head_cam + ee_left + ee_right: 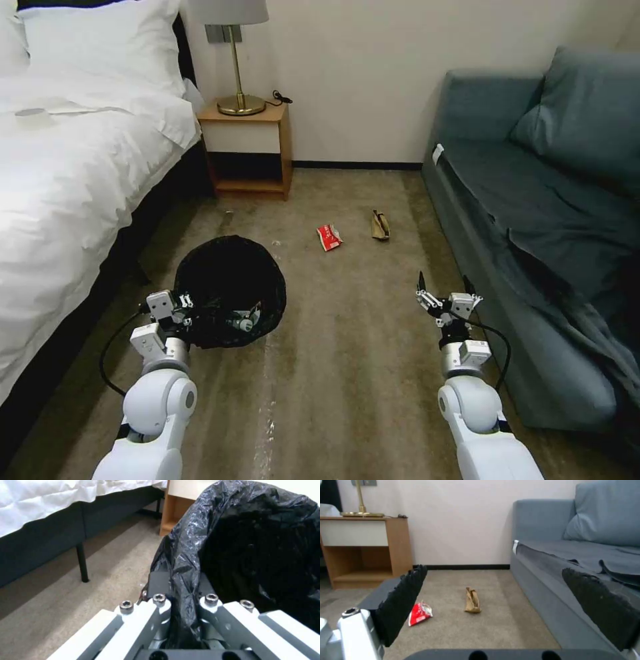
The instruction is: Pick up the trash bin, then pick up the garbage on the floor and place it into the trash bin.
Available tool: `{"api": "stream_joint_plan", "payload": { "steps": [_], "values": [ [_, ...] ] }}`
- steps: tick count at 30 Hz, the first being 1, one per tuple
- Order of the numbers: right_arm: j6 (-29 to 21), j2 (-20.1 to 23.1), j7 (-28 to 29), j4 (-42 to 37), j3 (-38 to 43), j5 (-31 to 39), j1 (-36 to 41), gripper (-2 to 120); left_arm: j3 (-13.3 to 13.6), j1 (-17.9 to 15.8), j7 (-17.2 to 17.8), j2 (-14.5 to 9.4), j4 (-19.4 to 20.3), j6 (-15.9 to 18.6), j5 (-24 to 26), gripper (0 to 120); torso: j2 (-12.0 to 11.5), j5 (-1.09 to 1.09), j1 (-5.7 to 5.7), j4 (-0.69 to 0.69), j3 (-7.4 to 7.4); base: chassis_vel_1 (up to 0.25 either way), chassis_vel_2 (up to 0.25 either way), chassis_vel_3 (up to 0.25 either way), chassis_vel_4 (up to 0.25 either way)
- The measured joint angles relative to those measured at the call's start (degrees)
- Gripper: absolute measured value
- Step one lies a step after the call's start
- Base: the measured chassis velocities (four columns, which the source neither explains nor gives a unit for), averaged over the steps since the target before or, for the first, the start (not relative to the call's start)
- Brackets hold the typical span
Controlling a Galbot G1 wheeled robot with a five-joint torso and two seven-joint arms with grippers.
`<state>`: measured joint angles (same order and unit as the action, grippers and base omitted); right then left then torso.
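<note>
From the head view, the left gripper holds the near rim of the round bin lined with a crinkled black bag, which sits by the bed, while the right gripper hangs spread over bare carpet. Ahead lie a small red packet and a brown paper wrapper. The left wrist view shows the fingers pinched on the bag-covered rim, probably for carrying. The right wrist view faces the red packet and brown wrapper between its parted pads, seemingly ready to approach.

Left hand clamped on trash bin
</note>
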<state>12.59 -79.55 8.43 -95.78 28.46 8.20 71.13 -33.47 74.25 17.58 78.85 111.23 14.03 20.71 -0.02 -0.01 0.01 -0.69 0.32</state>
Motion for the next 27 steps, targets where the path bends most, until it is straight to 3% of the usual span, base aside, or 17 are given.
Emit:
{"api": "stream_joint_plan", "payload": {
  "steps": [27],
  "values": [
    [0.2,0.0,-0.5,0.2,0.0,0.2,0.0,100,-0.2,-0.1,0.0,0.0,0.3,0.0,0.0,5,0.0,0.0,0.0,0.01,0.0,-0.046,0.056,0.056,-0.053]
  ]
}}
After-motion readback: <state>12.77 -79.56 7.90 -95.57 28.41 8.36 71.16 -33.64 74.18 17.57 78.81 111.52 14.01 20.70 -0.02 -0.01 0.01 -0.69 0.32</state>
